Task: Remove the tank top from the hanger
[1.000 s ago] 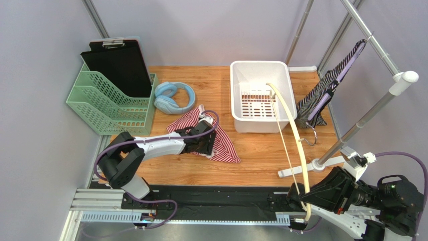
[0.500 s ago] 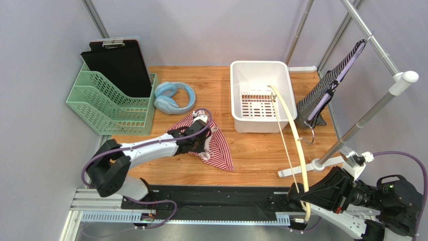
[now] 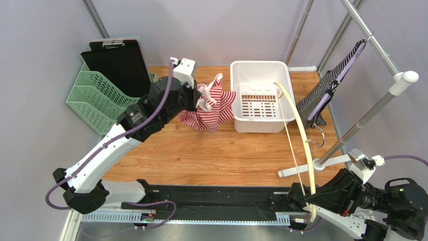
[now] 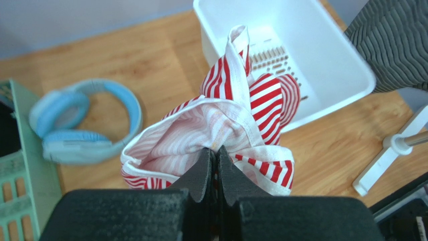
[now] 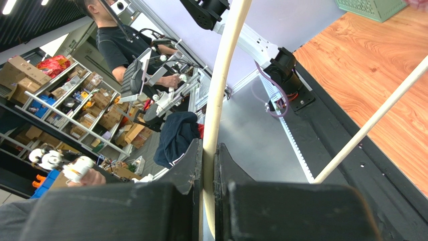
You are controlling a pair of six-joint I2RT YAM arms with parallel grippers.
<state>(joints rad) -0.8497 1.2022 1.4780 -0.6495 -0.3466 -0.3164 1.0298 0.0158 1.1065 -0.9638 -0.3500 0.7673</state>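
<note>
The red-and-white striped tank top (image 3: pixel 213 105) hangs bunched in the air beside the white basket, off the hanger. My left gripper (image 3: pixel 197 98) is shut on it. In the left wrist view the jaws (image 4: pixel 216 149) pinch a fold of the tank top (image 4: pixel 236 113), which droops over the wooden table. The cream wooden hanger (image 3: pixel 297 131) is bare and stands up from the near right, its arc reaching over the basket. My right gripper (image 3: pixel 307 199) is shut on its lower end. The right wrist view shows the hanger (image 5: pixel 224 75) clamped between the fingers of that gripper (image 5: pixel 210 146).
A white basket (image 3: pixel 235 80) sits at the back middle. Blue headphones (image 4: pixel 85 120) lie left of it. A green file rack (image 3: pixel 103 105) with a black clipboard (image 3: pixel 118 63) stands at the left. A dark striped garment (image 3: pixel 325 90) hangs from the metal clothes rack (image 3: pixel 374 108) at the right.
My left gripper shut on the tank top where it lay on the table, then lifted it up and back, next to the basket. The right gripper kept hold of the hanger, shifting slightly.
</note>
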